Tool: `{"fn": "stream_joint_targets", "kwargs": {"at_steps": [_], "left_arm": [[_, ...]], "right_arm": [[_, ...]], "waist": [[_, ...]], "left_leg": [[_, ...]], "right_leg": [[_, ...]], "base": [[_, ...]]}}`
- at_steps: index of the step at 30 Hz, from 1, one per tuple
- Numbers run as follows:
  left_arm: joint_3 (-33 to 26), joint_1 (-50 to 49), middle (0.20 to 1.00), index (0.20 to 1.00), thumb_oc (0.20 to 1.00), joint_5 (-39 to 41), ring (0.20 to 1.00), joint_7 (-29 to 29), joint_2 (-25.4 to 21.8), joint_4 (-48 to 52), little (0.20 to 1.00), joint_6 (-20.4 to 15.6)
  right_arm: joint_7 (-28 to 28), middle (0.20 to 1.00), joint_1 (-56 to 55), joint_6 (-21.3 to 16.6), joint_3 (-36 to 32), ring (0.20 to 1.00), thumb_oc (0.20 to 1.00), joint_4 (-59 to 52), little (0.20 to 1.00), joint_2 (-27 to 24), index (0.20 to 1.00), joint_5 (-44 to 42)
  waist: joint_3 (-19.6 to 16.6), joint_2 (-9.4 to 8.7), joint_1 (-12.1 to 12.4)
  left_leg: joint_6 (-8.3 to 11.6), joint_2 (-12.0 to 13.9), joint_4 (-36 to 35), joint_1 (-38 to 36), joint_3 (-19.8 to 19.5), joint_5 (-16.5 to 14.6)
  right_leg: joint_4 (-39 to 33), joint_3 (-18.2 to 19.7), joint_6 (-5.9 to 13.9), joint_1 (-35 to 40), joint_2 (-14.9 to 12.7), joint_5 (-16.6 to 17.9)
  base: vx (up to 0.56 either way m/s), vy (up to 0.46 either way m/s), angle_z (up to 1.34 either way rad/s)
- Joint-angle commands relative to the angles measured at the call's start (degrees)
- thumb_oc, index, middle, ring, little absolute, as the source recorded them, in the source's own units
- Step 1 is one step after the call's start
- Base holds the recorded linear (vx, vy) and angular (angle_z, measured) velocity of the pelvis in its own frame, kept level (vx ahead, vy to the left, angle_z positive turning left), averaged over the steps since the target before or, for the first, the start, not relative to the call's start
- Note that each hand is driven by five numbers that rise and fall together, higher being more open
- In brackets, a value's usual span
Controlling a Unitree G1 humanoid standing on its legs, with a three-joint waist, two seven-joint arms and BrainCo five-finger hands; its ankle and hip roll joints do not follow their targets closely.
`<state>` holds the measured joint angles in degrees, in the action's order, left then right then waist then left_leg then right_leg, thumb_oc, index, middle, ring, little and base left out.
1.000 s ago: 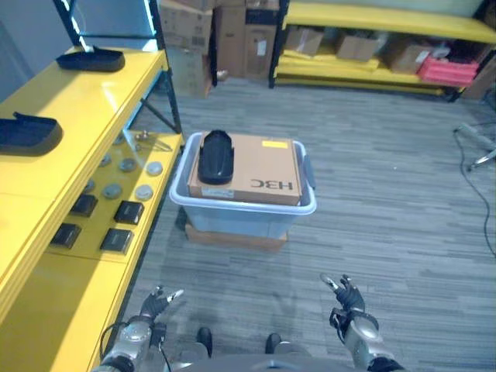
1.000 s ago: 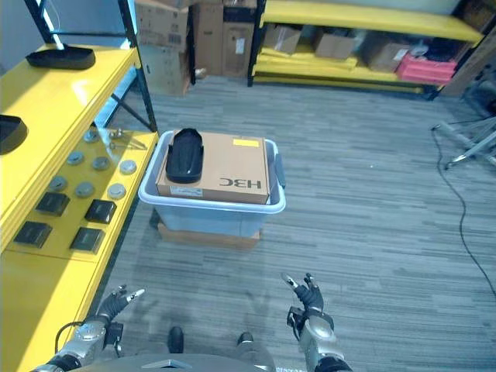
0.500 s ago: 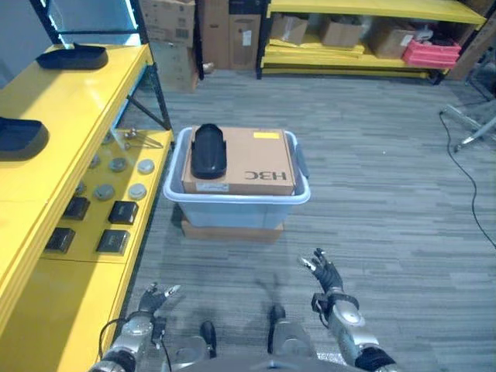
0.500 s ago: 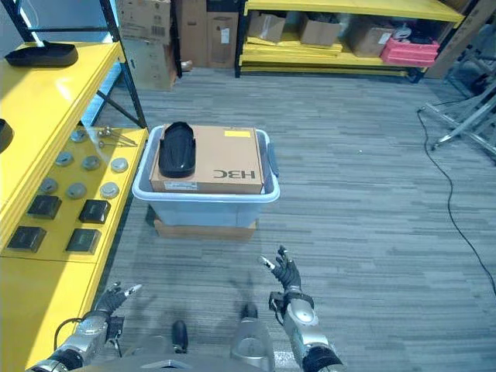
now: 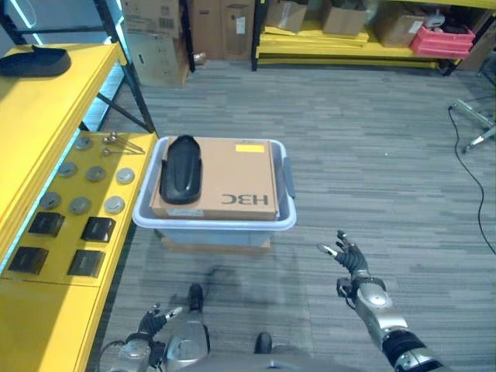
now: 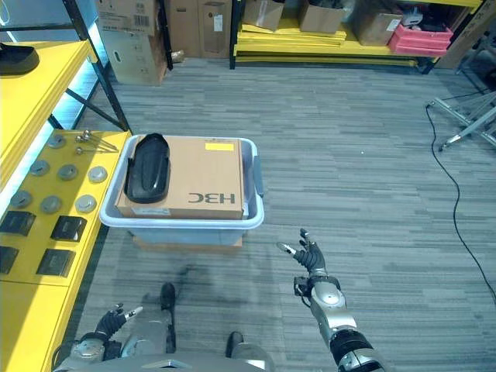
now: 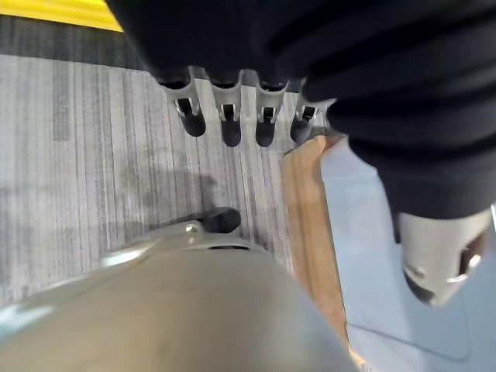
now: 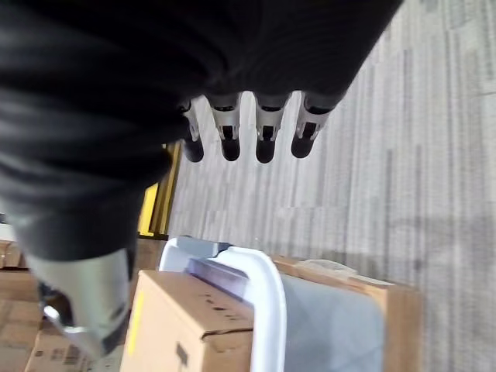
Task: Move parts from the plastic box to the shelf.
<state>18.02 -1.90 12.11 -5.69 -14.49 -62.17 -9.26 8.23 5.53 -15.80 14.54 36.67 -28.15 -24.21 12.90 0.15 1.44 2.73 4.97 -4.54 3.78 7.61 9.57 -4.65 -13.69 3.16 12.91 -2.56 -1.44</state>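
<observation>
A pale blue plastic box [image 5: 214, 222] stands on the floor ahead of me, on a flat brown board. A cardboard carton [image 5: 232, 180] fills it, and a black moulded part [image 5: 180, 169] lies on the carton's left side. The yellow shelf [image 5: 54, 101] runs along my left, with another black part [image 5: 29, 61] on its top level. My right hand [image 5: 353, 259] hovers open above the floor, right of and nearer than the box, holding nothing. My left hand [image 5: 152, 321] hangs low at the lower left, fingers [image 7: 225, 124] straight and empty.
The lower shelf level [image 5: 46, 256] holds several round metal discs [image 5: 94, 173] and black square parts [image 5: 98, 229]. Cardboard boxes [image 5: 155, 39] and a far yellow rack [image 5: 349, 46] stand at the back. A black cable [image 5: 484, 194] trails on the floor at right.
The view has shifted, so the box and shelf sit further left and lower. My right arm reaches further forward into view; my left hand sits lower in the picture.
</observation>
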Motion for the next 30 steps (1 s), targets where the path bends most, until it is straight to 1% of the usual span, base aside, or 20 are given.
{"fn": "stream_joint_targets", "kwargs": {"at_steps": [1,4,5,6,7,8,9,11,13,14,15,18,21,23,24,27,30], "left_arm": [[1.45,2.92,1.0,1.0,1.0,2.62,1.0,-1.24,-3.33,0.1,1.0,-1.69],[1.06,5.2,1.0,1.0,1.0,5.77,1.0,-0.74,-4.47,0.61,1.0,-2.37],[1.26,7.22,1.0,1.0,1.0,5.71,1.0,-0.57,-4.92,1.4,1.0,-2.3],[1.39,7.58,1.0,1.0,1.0,5.91,1.0,-0.56,-4.91,1.51,1.0,-2.19],[1.95,8.65,1.0,1.0,1.0,6.39,1.0,-0.16,-4.83,1.6,1.0,-2.14],[1.92,8.69,1.0,1.0,1.0,6.4,1.0,-0.15,-4.82,1.59,1.0,-2.14],[2.19,9.16,1.0,1.0,1.0,6.45,1.0,0.04,-4.67,1.57,1.0,-2.04],[3.11,10.36,1.0,1.0,1.0,6.44,1.0,0.38,-4.34,1.5,1.0,-1.63],[4.18,10.87,1.0,1.0,1.0,6.67,1.0,0.74,-3.87,1.08,1.0,-1.59],[4.16,10.89,1.0,1.0,1.0,6.67,1.0,0.74,-3.86,1.07,1.0,-1.59],[5.3,10.97,1.0,1.0,1.0,7.04,1.0,0.98,-3.4,0.69,1.0,-1.95],[6.71,10.73,1.0,1.0,1.0,7.1,1.0,1.71,-2.95,-0.29,1.0,-3.01],[7.82,10.69,1.0,1.0,1.0,7.82,1.0,2.44,-2.8,-1.06,1.0,-4.13],[8.23,10.71,1.0,1.0,1.0,8.15,1.0,2.65,-2.75,-1.17,1.0,-4.67],[8.39,10.75,1.0,1.0,1.0,8.36,1.0,2.77,-2.74,-1.26,1.0,-4.98],[9.24,11.09,1.0,1.0,1.0,9.34,1.0,3.03,-2.71,-0.67,1.0,-5.78],[9.46,11.58,1.0,1.0,1.0,10.16,1.0,3.36,-2.73,0.38,1.0,-5.57]], "right_arm": [[1.71,1.0,3.54,-2.53,-0.47,1.0,1.0,-5.0,1.0,-2.17,1.0,4.47],[4.2,1.0,7.54,-3.23,0.66,1.0,1.0,-5.88,1.0,-2.64,1.0,5.02],[6.41,1.0,12.4,-2.03,1.59,1.0,1.0,-6.19,1.0,-3.25,1.0,5.48],[6.64,1.0,13.35,-2.03,1.8,1.0,1.0,-6.16,1.0,-3.36,1.0,5.58],[8.07,1.0,17.47,0.03,2.66,1.0,1.0,-6.3,1.0,-3.87,1.0,5.84],[8.08,1.0,17.55,0.05,2.68,1.0,1.0,-6.28,1.0,-3.87,1.0,5.84],[8.68,1.0,19.64,1.11,3.13,1.0,1.0,-6.19,1.0,-4.1,1.0,5.97],[12.36,1.0,25.23,5.23,4.64,1.0,1.0,-5.09,1.0,-4.64,1.0,7.34],[14.41,1.0,29.37,6.95,5.27,1.0,1.0,-2.31,1.0,-5.27,1.0,7.37],[14.41,1.0,29.42,6.94,5.29,1.0,1.0,-2.27,1.0,-5.26,1.0,7.37],[15.74,1.0,33.63,8.52,5.97,1.0,1.0,0.54,1.0,-6.13,1.0,8.83],[16.78,1.0,39.8,10.23,7.5,1.0,1.0,5.38,1.0,-6.97,1.0,9.05],[17.13,1.0,45.36,11.32,8.86,1.0,1.0,9.93,1.0,-7.83,1.0,9.26],[17.06,1.0,47.1,11.29,9.67,1.0,1.0,11.46,1.0,-8.08,1.0,9.29],[16.65,1.0,47.87,11.16,10.04,1.0,1.0,12.09,1.0,-8.13,1.0,9.33],[17.68,1.0,51.02,9.93,11.41,1.0,1.0,13.57,1.0,-8.33,1.0,9.62],[19.2,1.0,52.81,8.9,11.66,1.0,1.0,13.15,1.0,-8.23,1.0,10.35]], "waist": [[1.11,-0.3,2.4],[2.44,-0.05,2.96],[3.72,0.15,3.5],[3.98,0.21,3.61],[4.74,0.37,4.0],[4.77,0.38,3.96],[5.1,0.45,4.2],[6.0,0.68,4.82],[6.76,1.06,5.58],[6.76,1.06,5.56],[7.63,1.5,6.45],[8.88,2.25,7.84],[10.06,2.97,8.99],[10.47,3.32,9.34],[10.62,3.48,9.46],[11.16,4.13,10.06],[11.5,4.57,10.21]], "left_leg": [[1.08,0.24,2.12,-1.12,-2.67,-7.45],[0.53,-0.49,1.5,-0.44,-3.3,-7.76],[0.37,-0.88,0.82,0.39,-3.73,-7.71],[0.34,-0.95,0.68,0.54,-3.81,-7.71],[0.42,-1.14,0.38,1.24,-4.04,-7.59],[0.42,-1.13,0.39,1.26,-4.06,-7.58],[0.47,-1.18,0.26,1.58,-4.09,-7.5],[0.67,-1.25,0.16,2.58,-4.22,-7.21],[0.81,-1.25,0.24,3.47,-4.41,-7.0],[0.81,-1.25,0.25,3.49,-4.42,-7.0],[0.95,-1.33,0.54,4.51,-4.66,-6.81],[1.02,-1.58,0.87,5.62,-5.3,-6.61],[1.0,-2.15,1.11,6.57,-6.07,-6.52],[0.99,-2.3,0.82,6.7,-6.38,-6.4],[1.0,-2.35,0.67,6.78,-6.51,-6.36],[0.98,-2.74,-0.08,6.98,-7.13,-6.11],[0.93,-2.93,-0.46,7.06,-7.33,-6.0]], "right_leg": [[1.21,1.15,3.03,-6.83,-5.96,-0.33],[2.75,0.74,3.27,-9.08,-6.56,-0.59],[2.89,0.37,3.36,-10.68,-6.81,-0.35],[2.87,0.26,3.38,-10.9,-6.86,-0.29],[2.62,-0.03,3.37,-11.58,-6.91,-0.12],[2.62,-0.05,3.37,-11.59,-6.9,-0.12],[2.45,-0.15,3.34,-11.79,-6.92,-0.05],[1.93,-0.53,3.24,-12.25,-6.98,0.17],[1.7,-0.95,3.13,-12.72,-7.07,0.3],[1.71,-0.95,3.13,-12.74,-7.07,0.3],[1.66,-1.41,3.01,-13.32,-7.24,0.35],[1.55,-2.14,2.83,-13.97,-7.5,0.49],[1.54,-2.91,2.77,-14.78,-7.79,0.74],[1.63,-3.19,2.78,-15.13,-7.89,0.79],[1.71,-3.32,2.79,-15.3,-7.92,0.78],[2.2,-3.99,2.91,-16.11,-8.15,0.85],[2.76,-4.31,3.02,-16.77,-8.38,0.86]], "base": [[0.05,0.1,0.39],[0.0,0.075,0.36],[-0.04,0.049,0.28],[-0.05,0.064,0.54],[-0.01,0.042,0.48],[-0.01,0.041,0.39],[0.01,0.034,0.17],[0.01,0.041,0.17],[0.01,0.034,0.11],[0.0,0.051,0.09],[-0.01,0.036,0.17],[0.0,0.052,0.16],[0.02,0.053,0.11],[0.02,0.047,0.12],[0.01,0.045,0.07],[0.01,0.044,0.1],[0.0,0.043,0.15]]}}
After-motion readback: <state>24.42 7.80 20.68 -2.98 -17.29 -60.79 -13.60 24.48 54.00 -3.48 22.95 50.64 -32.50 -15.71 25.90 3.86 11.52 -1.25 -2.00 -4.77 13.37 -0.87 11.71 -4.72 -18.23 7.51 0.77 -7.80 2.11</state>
